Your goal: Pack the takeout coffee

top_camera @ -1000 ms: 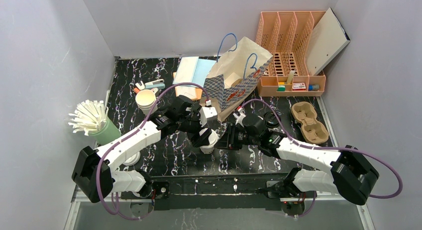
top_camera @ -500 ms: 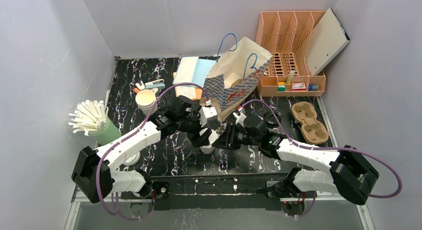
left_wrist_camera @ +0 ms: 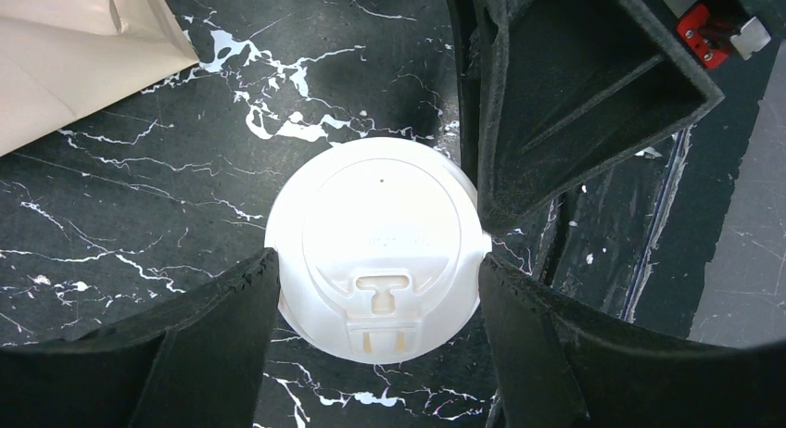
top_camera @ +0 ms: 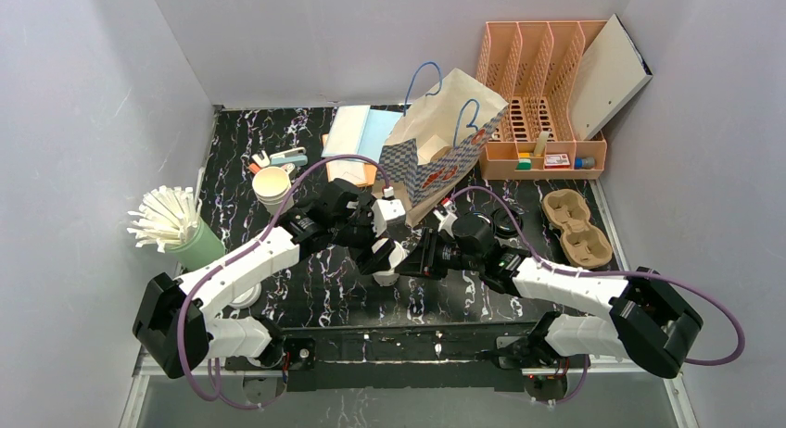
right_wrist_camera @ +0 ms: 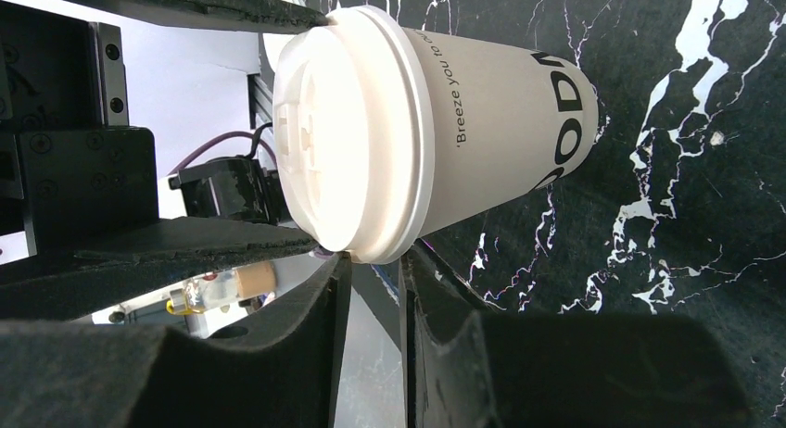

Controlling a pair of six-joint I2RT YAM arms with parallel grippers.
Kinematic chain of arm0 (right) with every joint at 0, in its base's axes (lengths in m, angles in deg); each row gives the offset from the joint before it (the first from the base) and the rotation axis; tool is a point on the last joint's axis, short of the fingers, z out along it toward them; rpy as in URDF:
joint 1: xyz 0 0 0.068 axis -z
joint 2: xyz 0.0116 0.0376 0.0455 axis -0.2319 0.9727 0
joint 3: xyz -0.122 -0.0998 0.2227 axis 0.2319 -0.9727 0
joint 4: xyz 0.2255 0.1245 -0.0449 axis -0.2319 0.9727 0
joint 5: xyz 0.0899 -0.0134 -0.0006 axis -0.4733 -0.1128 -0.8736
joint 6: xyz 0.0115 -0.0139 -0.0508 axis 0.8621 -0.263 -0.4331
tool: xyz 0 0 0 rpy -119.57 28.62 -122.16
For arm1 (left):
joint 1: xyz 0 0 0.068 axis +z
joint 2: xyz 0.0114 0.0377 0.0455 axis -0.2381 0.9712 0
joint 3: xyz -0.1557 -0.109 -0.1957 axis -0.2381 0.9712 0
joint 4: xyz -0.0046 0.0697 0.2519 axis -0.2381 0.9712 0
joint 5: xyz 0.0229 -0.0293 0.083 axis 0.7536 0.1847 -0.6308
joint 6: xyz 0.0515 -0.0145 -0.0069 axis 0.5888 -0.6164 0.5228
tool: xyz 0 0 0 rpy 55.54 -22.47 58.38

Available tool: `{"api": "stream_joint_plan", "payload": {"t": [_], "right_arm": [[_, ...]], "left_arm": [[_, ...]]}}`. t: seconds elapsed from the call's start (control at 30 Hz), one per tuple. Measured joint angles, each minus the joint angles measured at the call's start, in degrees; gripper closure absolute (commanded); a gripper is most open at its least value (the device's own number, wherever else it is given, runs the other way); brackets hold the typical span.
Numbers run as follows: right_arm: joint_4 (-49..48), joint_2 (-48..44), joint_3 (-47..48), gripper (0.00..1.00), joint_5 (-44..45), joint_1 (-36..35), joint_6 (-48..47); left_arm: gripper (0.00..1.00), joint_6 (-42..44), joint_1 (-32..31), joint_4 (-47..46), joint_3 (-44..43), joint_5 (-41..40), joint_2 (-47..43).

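Observation:
The takeout coffee [right_wrist_camera: 491, 122] is a cream paper cup with dark lettering and a white sip lid [left_wrist_camera: 375, 247], standing on the black marble table. In the top view only a sliver of the cup [top_camera: 386, 279] shows under my left gripper [top_camera: 383, 261]. From above, my left gripper [left_wrist_camera: 375, 266] is shut on the lid, one finger on each side of its rim. My right gripper [right_wrist_camera: 373, 261] comes in from the right, jaws narrow, its tips parted at the lid's rim. Its black finger [left_wrist_camera: 556, 104] sits right beside the lid.
A paper bag [top_camera: 436, 155] stands open just behind the cup. Stacked cream cups [top_camera: 272, 185] and a green holder of straws [top_camera: 190, 243] are to the left. A cardboard cup carrier [top_camera: 576, 226], black lids [top_camera: 505, 222] and a peach organizer [top_camera: 542, 85] are on the right.
My right gripper has shifted only slightly left beside the cup's lid. The left gripper has stayed on the lid, barely shifting.

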Motion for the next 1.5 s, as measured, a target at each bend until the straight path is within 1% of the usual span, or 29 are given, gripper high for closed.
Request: {"api": "stream_joint_plan", "payload": {"t": [0.67, 0.87, 0.93, 1.0, 1.1, 1.23, 1.3, 1.5], "right_arm": [[0.79, 0.09, -0.79, 0.69, 2.36, -0.37, 4.76], [0.42, 0.26, -0.76, 0.69, 2.21, -0.37, 4.76], [0.81, -0.35, -0.74, 0.65, 2.54, -0.37, 3.89], [2.14, -1.4, -0.7, 0.59, 3.41, -0.37, 2.45], [6.32, -3.39, -0.57, 0.53, 5.42, -0.35, -0.35], [12.44, -5.66, 0.57, 0.5, 7.54, -0.11, -3.96], [14.16, -6.21, 1.79, 0.5, 8.17, 0.02, -5.51], [17.42, -6.29, 5.46, 0.47, 9.03, 0.42, -8.68]], "left_arm": [[0.34, -1.14, -2.01, -0.24, 0.35, -4.42, -0.66], [0.32, -1.97, -2.25, -0.24, 0.35, -5.35, -0.76], [0.3, -2.58, -2.29, -0.33, 0.35, -5.62, -0.76], [0.28, -3.39, -2.45, -0.63, 0.35, -6.08, -0.76], [0.21, -4.61, -2.58, -0.92, 0.35, -6.91, -0.76], [0.12, -5.88, -2.64, -1.31, 0.35, -7.89, -0.79], [0.03, -6.36, -2.67, -1.27, 0.35, -8.87, -0.79], [0.02, -8.09, -2.64, 0.37, -1.2, -9.7, -0.52]]}}
